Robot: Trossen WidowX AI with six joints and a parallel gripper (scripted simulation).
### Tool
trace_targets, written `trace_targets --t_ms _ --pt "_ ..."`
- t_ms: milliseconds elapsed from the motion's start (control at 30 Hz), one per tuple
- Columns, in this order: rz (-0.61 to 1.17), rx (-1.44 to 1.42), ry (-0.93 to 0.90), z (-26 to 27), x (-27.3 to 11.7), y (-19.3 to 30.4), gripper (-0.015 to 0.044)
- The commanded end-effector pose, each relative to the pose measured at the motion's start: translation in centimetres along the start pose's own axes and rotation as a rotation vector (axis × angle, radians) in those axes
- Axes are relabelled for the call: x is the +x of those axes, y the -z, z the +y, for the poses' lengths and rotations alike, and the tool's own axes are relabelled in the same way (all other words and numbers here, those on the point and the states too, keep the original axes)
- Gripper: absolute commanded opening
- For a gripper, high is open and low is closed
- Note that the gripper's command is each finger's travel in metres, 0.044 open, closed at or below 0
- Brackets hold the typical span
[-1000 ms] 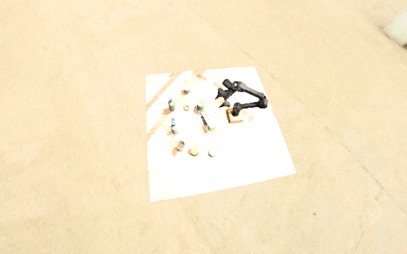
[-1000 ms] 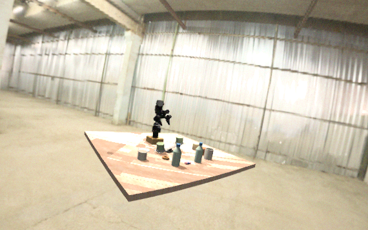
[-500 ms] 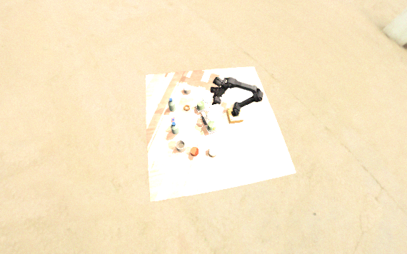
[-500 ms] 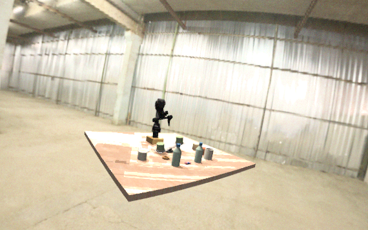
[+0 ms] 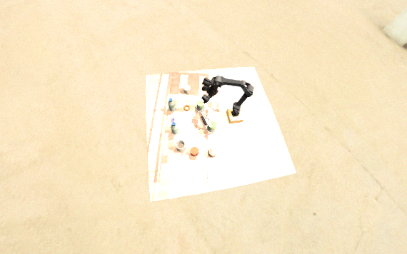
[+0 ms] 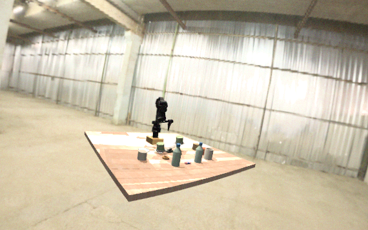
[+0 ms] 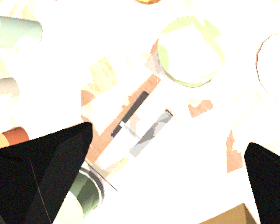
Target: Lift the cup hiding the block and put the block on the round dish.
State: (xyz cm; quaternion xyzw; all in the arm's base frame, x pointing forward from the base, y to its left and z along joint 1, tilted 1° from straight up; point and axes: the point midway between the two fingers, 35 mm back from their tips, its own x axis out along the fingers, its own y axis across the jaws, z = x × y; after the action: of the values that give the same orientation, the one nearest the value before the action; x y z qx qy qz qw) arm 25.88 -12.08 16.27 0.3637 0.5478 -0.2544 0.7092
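Two green cups stand on the ends of the small balance [image 5: 204,119] [image 7: 152,132]. One cup [image 5: 200,105] [image 6: 160,146] [image 7: 191,52] is at the upper middle of the wrist view. The other cup [image 5: 211,126] [image 6: 179,139] [image 7: 86,195] is at lower left there, partly behind a finger. The tilt of the beam cannot be told. No block shows; it is hidden. The round dish [image 7: 278,62] is a faint, washed-out circle at the wrist view's right edge, with nothing seen on it. My gripper [image 7: 173,141] is open and empty, above the balance, touching neither cup.
Two blue-capped bottles [image 5: 171,105] [image 5: 175,129] [image 6: 175,156] [image 6: 198,154] stand beyond the balance. An orange ring [image 5: 186,108] [image 6: 165,157] lies near one cup. Also there are a grey mug [image 5: 180,144] [image 6: 208,154], an orange can [image 5: 194,151] [image 7: 13,137] and a whitish can [image 6: 142,155].
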Motion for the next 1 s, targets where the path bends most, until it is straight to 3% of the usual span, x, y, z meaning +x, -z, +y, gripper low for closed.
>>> trace_targets --t_ms 0,433,967 --pt "0.035 0.131 0.066 0.0 1.7 -1.4 0.044" --pt "0.06 0.5 0.264 0.1 7.1 -4.8 0.044" --pt "0.059 0.518 0.274 -0.3 8.9 -4.7 0.044"
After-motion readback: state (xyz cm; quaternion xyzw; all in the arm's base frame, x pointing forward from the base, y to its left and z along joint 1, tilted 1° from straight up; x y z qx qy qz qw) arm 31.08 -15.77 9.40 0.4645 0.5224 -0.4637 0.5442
